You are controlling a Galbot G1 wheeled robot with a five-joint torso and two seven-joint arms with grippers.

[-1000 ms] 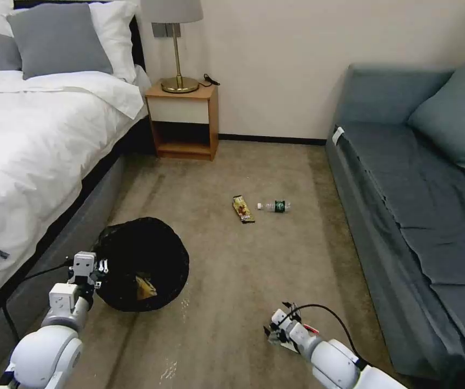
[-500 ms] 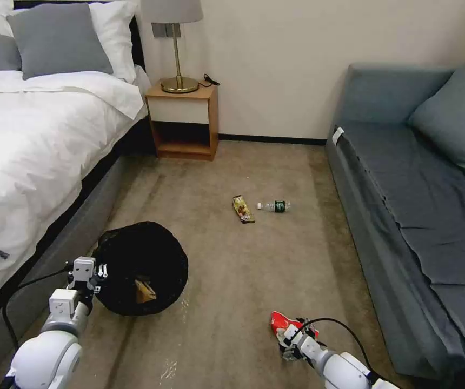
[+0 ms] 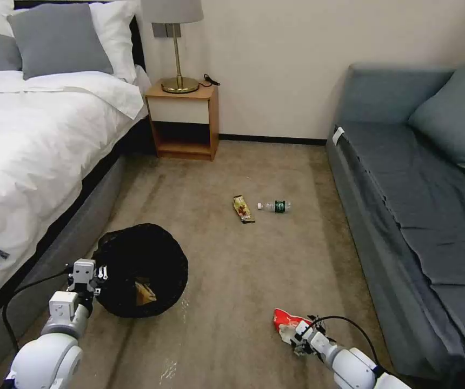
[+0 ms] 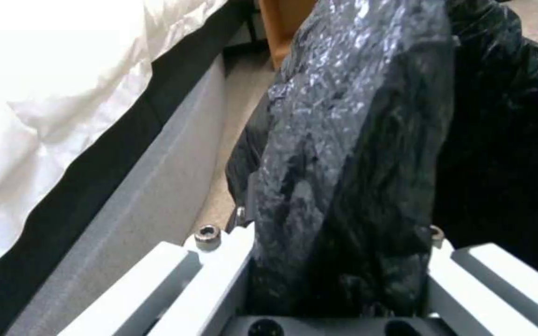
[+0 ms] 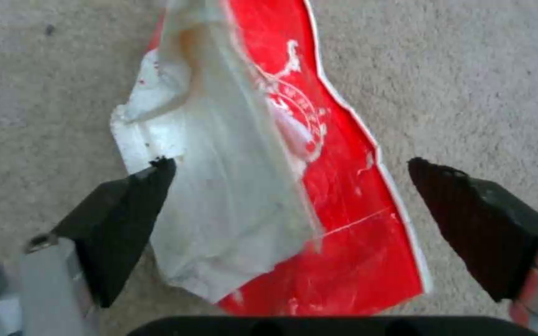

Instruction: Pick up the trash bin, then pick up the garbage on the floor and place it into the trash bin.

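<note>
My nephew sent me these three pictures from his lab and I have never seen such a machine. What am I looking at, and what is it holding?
It is a wheeled robot with two arms, tidying a bedroom floor between a bed and a sofa. The wide picture comes from a camera on its head, looking down; the other two come from cameras on its wrists.

The left gripper is clamped on the rim of the trash bin, which is lined with a black bag; the left wrist picture shows that bag pinched between the fingers. A brown paper piece already lies inside.

The right gripper is open, its two dark fingers on either side of a flattened red-and-white carton lying on the carpet.

Farther off on the carpet lie a snack wrapper and a plastic bottle.
</note>
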